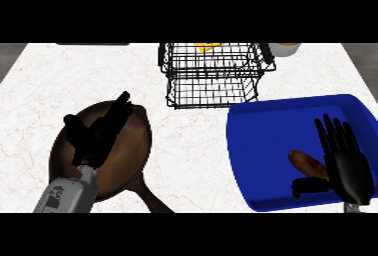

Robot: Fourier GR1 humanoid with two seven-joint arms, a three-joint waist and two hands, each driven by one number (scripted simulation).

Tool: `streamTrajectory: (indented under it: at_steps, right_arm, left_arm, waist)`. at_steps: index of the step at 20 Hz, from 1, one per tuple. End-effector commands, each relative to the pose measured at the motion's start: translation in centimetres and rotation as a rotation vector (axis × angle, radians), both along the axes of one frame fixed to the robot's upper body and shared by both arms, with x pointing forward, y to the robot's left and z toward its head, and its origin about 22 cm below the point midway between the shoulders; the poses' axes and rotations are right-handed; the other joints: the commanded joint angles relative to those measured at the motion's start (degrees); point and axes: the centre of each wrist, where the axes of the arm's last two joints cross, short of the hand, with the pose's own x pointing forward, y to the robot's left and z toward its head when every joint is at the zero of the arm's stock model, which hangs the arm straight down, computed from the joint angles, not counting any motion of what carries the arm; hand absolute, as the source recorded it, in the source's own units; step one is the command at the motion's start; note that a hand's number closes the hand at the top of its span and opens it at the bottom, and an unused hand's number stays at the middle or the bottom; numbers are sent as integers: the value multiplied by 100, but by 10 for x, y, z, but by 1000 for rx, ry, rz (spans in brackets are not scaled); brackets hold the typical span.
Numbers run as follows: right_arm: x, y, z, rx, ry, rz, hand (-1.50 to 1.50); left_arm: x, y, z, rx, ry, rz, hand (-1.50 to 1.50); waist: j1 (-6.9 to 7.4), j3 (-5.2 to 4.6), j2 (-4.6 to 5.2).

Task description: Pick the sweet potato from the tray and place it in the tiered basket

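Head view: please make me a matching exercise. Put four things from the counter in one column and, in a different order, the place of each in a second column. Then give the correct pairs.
Things
1. sweet potato
2. tiered basket
3. left hand
4. blue tray

Places
A. over the brown pan, at the view's left
B. at the counter's far edge, in the middle
C. at the view's right, near the front edge
D. inside the tray, beside the open right hand

Pairs: 1-D, 2-B, 3-A, 4-C

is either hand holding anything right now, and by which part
Nothing is held. The right hand is open beside the brown sweet potato in the blue tray; the left hand is open.
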Motion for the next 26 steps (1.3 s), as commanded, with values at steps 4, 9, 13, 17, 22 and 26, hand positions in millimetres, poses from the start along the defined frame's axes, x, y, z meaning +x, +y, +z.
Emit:
streamTrajectory:
  at_steps: [4, 9, 13, 17, 22, 26]
  right_arm:
    - [17, 11, -18, 24, 29, 7, -150]
    - [30, 13, -29, -1, 39, 128, 150]
    - [27, 21, -34, -27, 18, 134, 150]
    - [23, 15, -33, 25, -31, 182, 150]
    - [-2, 38, -58, 298, 397, -104, 150]
    - [6, 57, -38, 425, 458, -188, 150]
  left_arm:
    - [-12, 1, -4, -19, -8, -11, 0]
    - [-5, 6, -7, 13, 7, 3, 0]
    - [-4, 12, -11, -11, 17, 6, 0]
    - [6, 6, 1, -5, -3, 13, 0]
    - [0, 13, -9, 4, 3, 16, 0]
    - [-5, 6, -6, -8, 7, 21, 0]
  waist:
    - [62, 111, 43]
    - [92, 114, 52]
    - [69, 112, 53]
    - [45, 116, 49]
    - [-82, 78, 53]
    - [-54, 74, -23]
